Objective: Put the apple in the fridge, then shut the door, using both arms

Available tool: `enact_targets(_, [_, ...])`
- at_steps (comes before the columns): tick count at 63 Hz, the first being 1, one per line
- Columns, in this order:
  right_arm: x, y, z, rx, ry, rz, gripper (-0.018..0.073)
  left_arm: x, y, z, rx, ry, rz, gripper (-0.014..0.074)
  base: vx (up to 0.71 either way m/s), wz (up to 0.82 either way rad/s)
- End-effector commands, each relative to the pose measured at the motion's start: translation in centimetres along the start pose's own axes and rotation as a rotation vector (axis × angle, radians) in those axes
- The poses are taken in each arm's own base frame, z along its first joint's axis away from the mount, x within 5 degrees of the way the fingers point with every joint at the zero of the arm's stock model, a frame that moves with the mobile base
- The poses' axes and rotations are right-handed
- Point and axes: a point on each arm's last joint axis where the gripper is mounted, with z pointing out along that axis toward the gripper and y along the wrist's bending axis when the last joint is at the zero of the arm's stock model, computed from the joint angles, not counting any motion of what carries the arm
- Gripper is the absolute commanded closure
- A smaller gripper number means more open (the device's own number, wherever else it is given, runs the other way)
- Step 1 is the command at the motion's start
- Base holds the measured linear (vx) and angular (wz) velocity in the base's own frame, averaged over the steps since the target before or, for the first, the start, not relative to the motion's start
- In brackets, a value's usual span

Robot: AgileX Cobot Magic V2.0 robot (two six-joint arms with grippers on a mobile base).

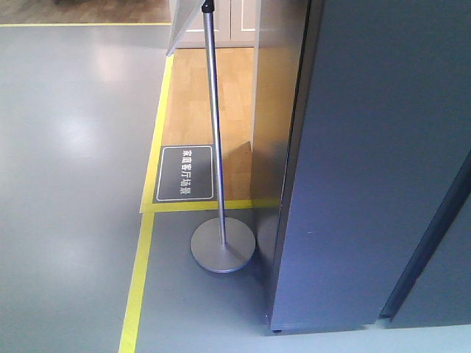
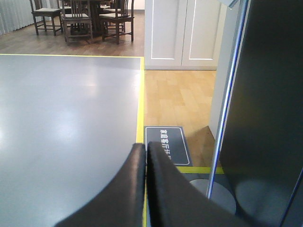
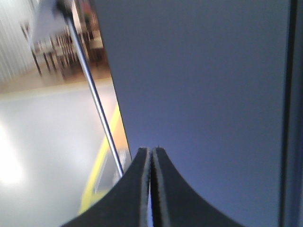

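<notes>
The apple is out of view in all three views. The tall dark grey fridge [image 1: 353, 162] fills the right of the front view, and none of its white inside shows. A dark seam [image 1: 430, 246] splits two grey panels; I cannot tell which one is the door. My left gripper [image 2: 145, 144] is shut with nothing in it and hangs over the grey floor, left of the fridge [image 2: 270, 94]. My right gripper [image 3: 152, 149] is also shut and empty, its tips pointing at the flat grey fridge face [image 3: 199, 71] close ahead.
A sign stand with a thin metal pole [image 1: 214, 125] and a round base [image 1: 223, 246] stands just left of the fridge. Yellow floor tape [image 1: 136, 294] and a dark floor label [image 1: 185, 173] border the wood floor. White cabinet doors [image 2: 182, 33] and dining chairs [image 2: 78, 19] stand far back.
</notes>
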Motion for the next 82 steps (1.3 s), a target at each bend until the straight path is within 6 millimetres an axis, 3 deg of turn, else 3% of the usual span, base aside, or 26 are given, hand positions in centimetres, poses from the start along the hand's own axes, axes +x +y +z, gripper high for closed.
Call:
enact_targets(1, [-0.96,0.22,-0.16,-0.031,-0.16,-0.011,0.0563,0.08,-0.16,0.11,0.02,-0.049,-0.007,0.0603,0.0,0.0])
enact_targets(82, [-1.25,0.28,-0.21,-0.033,-0.186,-0.052,0.0563,0.08,-0.16,0.11,0.02,-0.049,-0.007,0.0603,0.0,0.0])
